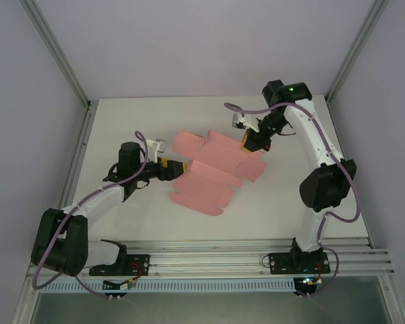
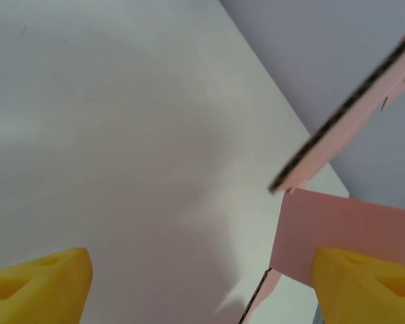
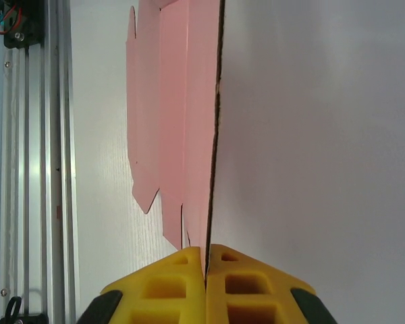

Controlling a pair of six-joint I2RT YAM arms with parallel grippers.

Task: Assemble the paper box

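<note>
The right gripper (image 3: pixel 206 260) has its yellow jaws pressed together on the edge of the paper box (image 1: pixel 212 172), a partly folded pink die-cut sheet held up above mid-tabletop (image 1: pixel 121 121). The grip is at the sheet's far right flap. The left gripper (image 1: pixel 177 167) has its jaws spread wide at the sheet's left edge, one finger (image 2: pixel 364 280) in front of a pink panel; I cannot tell whether they touch. An aluminium rail (image 1: pixel 223 260) runs along the near edge. The left arm reaches low from the near left corner. The right arm arches toward the far right corner, then folds back down.
</note>
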